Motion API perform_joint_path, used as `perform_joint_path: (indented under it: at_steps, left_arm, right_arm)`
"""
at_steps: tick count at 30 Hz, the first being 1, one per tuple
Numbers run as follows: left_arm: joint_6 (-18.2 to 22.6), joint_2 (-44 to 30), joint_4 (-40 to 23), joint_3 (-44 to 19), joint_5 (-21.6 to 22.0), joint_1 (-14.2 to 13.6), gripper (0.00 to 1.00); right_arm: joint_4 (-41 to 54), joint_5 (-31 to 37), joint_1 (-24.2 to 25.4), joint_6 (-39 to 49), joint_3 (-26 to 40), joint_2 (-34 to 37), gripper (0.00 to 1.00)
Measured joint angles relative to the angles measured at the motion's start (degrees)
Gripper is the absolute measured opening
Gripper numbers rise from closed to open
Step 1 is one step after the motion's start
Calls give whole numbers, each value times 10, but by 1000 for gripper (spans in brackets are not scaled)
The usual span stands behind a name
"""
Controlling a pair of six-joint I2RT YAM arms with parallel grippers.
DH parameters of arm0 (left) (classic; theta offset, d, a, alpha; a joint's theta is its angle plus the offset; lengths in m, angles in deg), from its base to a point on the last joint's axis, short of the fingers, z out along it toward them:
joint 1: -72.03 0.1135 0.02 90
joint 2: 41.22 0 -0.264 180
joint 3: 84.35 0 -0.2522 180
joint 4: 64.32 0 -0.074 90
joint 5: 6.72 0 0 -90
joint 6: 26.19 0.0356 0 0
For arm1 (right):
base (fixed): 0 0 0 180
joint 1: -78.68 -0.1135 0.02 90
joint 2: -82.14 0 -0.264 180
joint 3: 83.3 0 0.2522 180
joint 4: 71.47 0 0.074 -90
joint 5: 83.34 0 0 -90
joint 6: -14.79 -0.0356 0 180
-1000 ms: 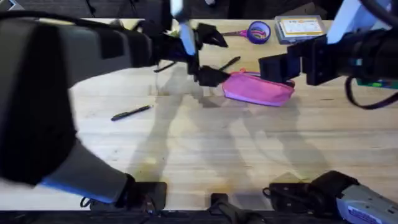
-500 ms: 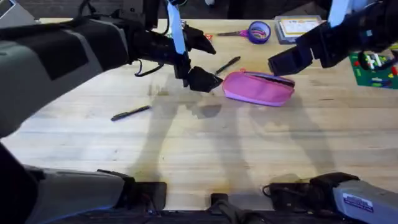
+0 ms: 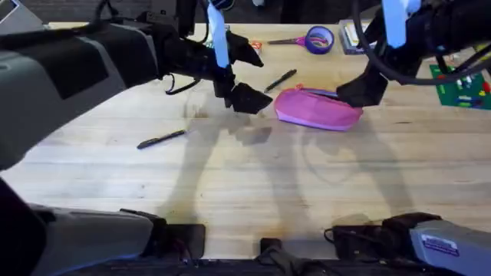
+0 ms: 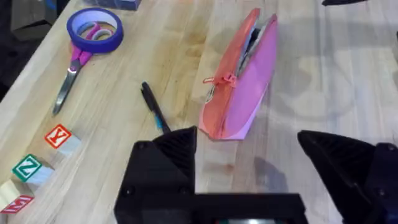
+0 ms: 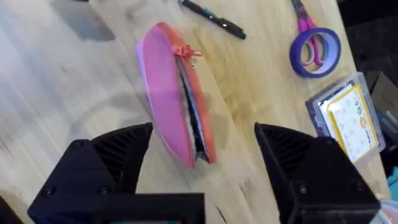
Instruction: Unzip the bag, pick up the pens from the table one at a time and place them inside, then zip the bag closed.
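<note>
Overhead: clear plastic box (image 3: 351, 32) mostly hidden behind the right arm, label unreadable. Far end of pink pouch (image 3: 318, 108) covered by right gripper (image 3: 360, 90). Pouch interior too dark to be made out in wrist views. Green board (image 3: 462, 83) cut off at frame edge.

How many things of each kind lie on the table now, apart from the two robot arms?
Pink pouch: 1
Black pens: 2
Scissors: 1
Purple tape roll: 1
Clear box with yellow label: 1
Letter blocks: 3
Green board at the right edge: 1
Total: 10
</note>
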Motion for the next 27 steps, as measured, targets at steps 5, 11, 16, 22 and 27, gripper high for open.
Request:
perform_joint_path:
  at_steps: [5, 11, 16, 22, 27]
  left_arm:
    - [4, 0, 0, 0, 4, 0, 993]
    - [6, 0, 0, 0, 6, 0, 993]
    - [6, 0, 0, 0, 6, 0, 993]
    - [6, 0, 0, 0, 6, 0, 993]
    - [6, 0, 0, 0, 6, 0, 993]
  right_arm:
    - [5, 0, 0, 27, 0, 4, 883]
    - [14, 0, 0, 33, 0, 4, 68]
    - [34, 0, 1, 35, 0, 7, 34]
    - [37, -5, 5, 35, 1, 46, 34]
    - [39, -34, 6, 35, 1, 85, 34]
